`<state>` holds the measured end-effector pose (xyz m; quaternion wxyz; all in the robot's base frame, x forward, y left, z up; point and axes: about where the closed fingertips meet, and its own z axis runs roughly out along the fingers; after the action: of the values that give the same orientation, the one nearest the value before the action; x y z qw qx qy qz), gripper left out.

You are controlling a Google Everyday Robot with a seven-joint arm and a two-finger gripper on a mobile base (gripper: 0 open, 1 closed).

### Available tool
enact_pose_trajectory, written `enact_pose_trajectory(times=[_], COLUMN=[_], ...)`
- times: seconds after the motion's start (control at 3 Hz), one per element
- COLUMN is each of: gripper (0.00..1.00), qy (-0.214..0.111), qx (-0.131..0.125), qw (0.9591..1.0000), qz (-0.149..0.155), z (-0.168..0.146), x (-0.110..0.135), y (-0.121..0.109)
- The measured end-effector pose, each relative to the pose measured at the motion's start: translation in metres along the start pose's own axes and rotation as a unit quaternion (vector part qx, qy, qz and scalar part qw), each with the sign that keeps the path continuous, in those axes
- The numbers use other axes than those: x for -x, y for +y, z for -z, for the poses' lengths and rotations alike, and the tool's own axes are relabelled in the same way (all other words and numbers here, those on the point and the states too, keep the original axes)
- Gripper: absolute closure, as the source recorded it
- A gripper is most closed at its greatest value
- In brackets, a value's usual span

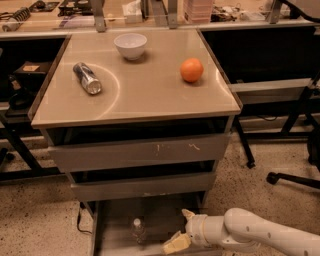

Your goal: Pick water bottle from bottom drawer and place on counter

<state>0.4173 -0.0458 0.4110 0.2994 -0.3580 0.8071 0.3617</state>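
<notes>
The water bottle (138,230) is a small clear bottle with a white cap, standing on the floor of the open bottom drawer (160,212). My gripper (181,229) is low inside the drawer, just right of the bottle and apart from it. Its two yellowish fingers (176,244) are spread open with nothing between them. The white arm enters from the lower right. The counter (150,95) is the glossy beige top of the drawer cabinet.
On the counter lie a silver can (87,78) at the left, a white bowl (130,45) at the back and an orange (192,69) at the right. Two shallower drawers (140,152) stick out above the bottom one. A cluttered bench (150,12) runs behind. A chair base (292,177) stands at the right.
</notes>
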Motion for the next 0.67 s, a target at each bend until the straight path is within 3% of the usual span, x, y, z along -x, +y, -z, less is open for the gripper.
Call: enact_pose_trajectory(times=[0.33,0.67], gripper=[0.00,0.00], qy=[-0.023,-0.023], qx=[0.016,0.016], qw=[0.9996,0.9996], qz=[-0.005,-0.005], z=[-0.0346,-0.0346], x=[-0.0045,-0.0045], y=[-0.0076,-0.0076])
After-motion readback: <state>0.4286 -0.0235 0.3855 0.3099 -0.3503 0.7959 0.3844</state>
